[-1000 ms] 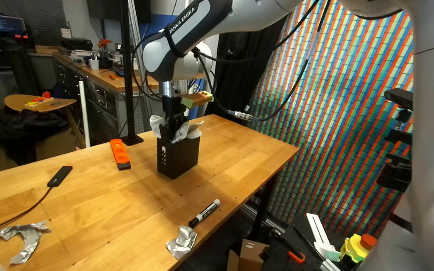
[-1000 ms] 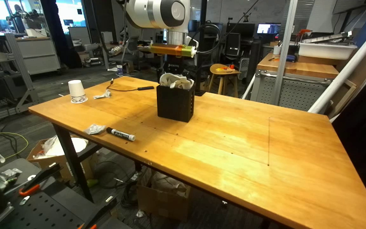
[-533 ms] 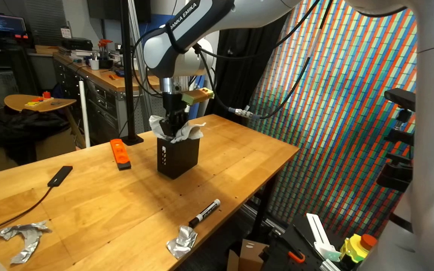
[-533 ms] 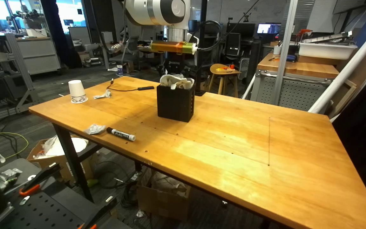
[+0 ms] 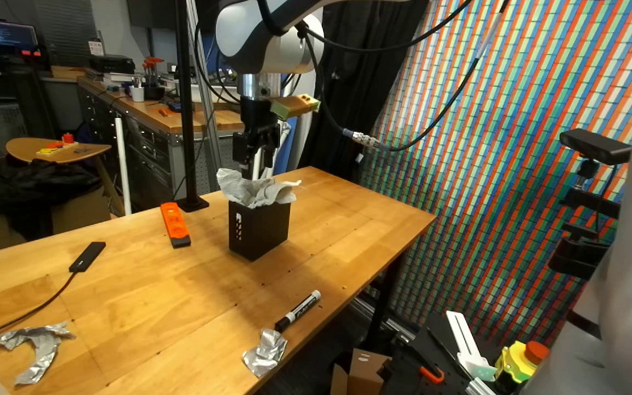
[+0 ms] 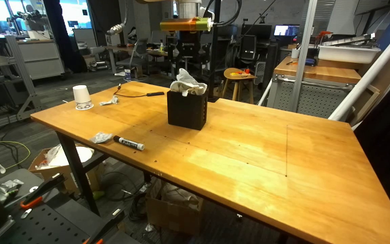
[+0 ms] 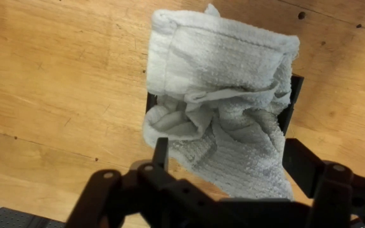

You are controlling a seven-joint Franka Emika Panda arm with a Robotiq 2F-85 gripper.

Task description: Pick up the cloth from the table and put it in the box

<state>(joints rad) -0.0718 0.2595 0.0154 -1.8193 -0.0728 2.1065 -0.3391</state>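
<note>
A crumpled grey-white cloth (image 5: 255,191) fills the mouth of the black box (image 5: 260,230), with folds rising above and draping over the rim. In an exterior view one corner of the cloth (image 6: 189,84) sticks up above the box (image 6: 185,111). My gripper (image 5: 258,163) hangs pointing down over it. In the wrist view the gripper (image 7: 228,158) stands open, fingers wide apart, the cloth (image 7: 223,60) lying below and between them, not gripped. Most of the box's rim (image 7: 294,95) is covered by cloth there; what lies inside the box is hidden.
On the wooden table (image 5: 173,307) lie an orange level (image 5: 175,224), a black marker (image 5: 298,311), foil scraps (image 5: 265,352) and a black dongle with a cable (image 5: 87,257). A paper cup (image 6: 81,97) stands near one end. A black post (image 5: 185,109) rises by the table's edge.
My gripper has opened and risen from down in the cloth to above it. The cloth stays in the box, a corner now standing up; the box has not moved.
</note>
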